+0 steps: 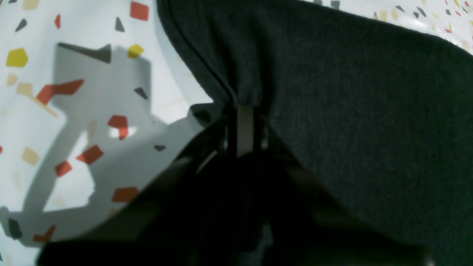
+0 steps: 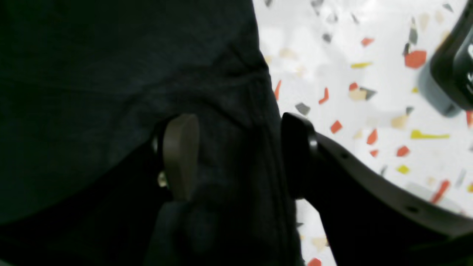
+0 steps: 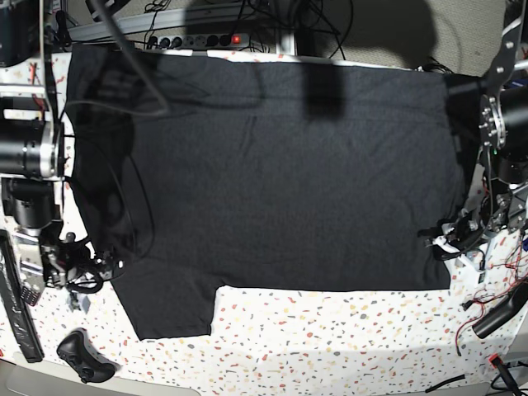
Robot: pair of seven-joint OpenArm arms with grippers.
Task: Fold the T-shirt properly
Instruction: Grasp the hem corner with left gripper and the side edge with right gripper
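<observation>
The black T-shirt [image 3: 280, 173] lies spread flat on the speckled white table [image 3: 330, 338], plain side up, with a sleeve [image 3: 169, 309] at the front left. My left gripper [image 3: 445, 238] is at the shirt's right edge near the front corner. In the left wrist view the gripper [image 1: 244, 111] is shut on a pinched bunch of the black fabric [image 1: 351, 111]. My right gripper [image 3: 103, 266] is at the shirt's left edge. In the right wrist view the gripper [image 2: 236, 159] has its jaws apart, with the shirt's hemmed edge [image 2: 240, 122] between them.
A power strip [image 3: 198, 39] and cables run along the table's back edge. A black handheld device [image 3: 82, 356] lies at the front left corner. Loose red and black wires [image 3: 495, 305] lie at the right edge. A dark object [image 2: 452, 66] shows at the right wrist view's upper right.
</observation>
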